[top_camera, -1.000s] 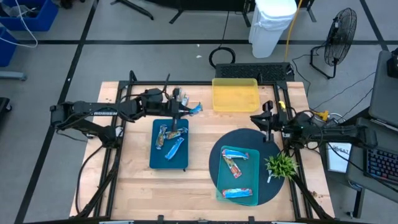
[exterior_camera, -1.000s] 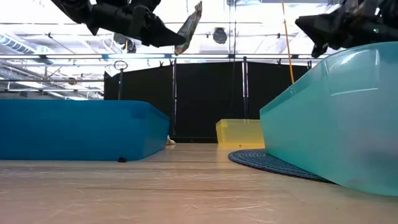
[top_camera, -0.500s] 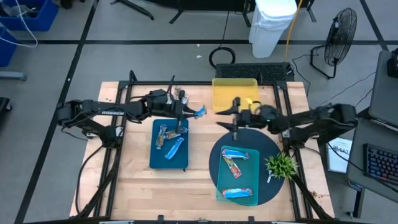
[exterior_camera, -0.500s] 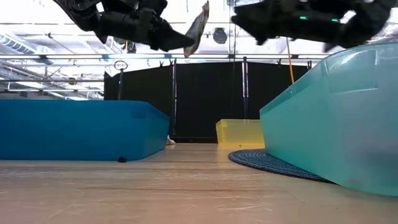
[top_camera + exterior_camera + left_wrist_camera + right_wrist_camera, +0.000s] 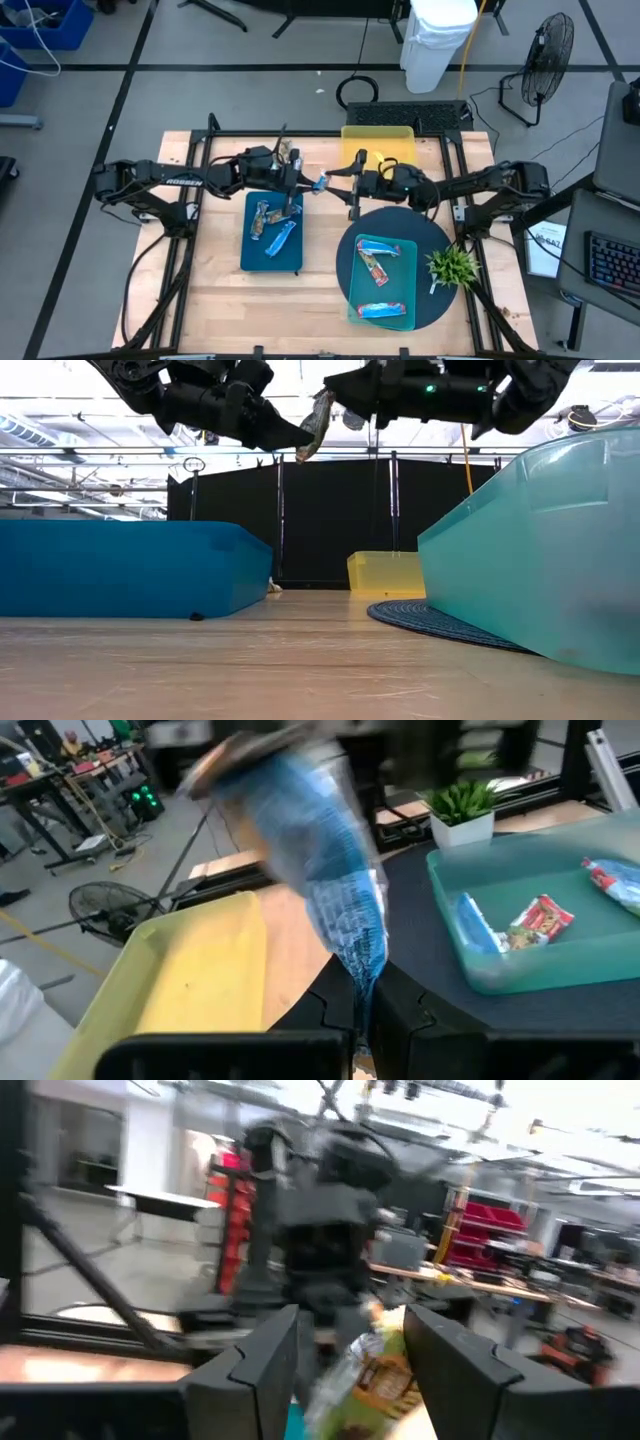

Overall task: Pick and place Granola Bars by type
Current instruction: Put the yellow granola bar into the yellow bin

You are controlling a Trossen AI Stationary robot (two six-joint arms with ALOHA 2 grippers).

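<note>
Meeting in mid-air above the table, both grippers converge on one blue bar.

Left gripper (image 5: 296, 180) is clenched on the blue bar (image 5: 319, 181), holding it raised just beyond the blue tray (image 5: 247, 255), which carries three bars (image 5: 271, 222); it sits about where it was half a second ago, slightly farther right. Right gripper (image 5: 350, 186), which a second ago hung far off at the table's right edge, has swept left past the yellow tray (image 5: 378, 165) and now has its spread fingers (image 5: 455, 1360) to either side of the bar's free end, not yet closed. Teal tray (image 5: 403, 250) on the dark mat (image 5: 345, 255) holds three more bars (image 5: 378, 266), unchanged.
</note>
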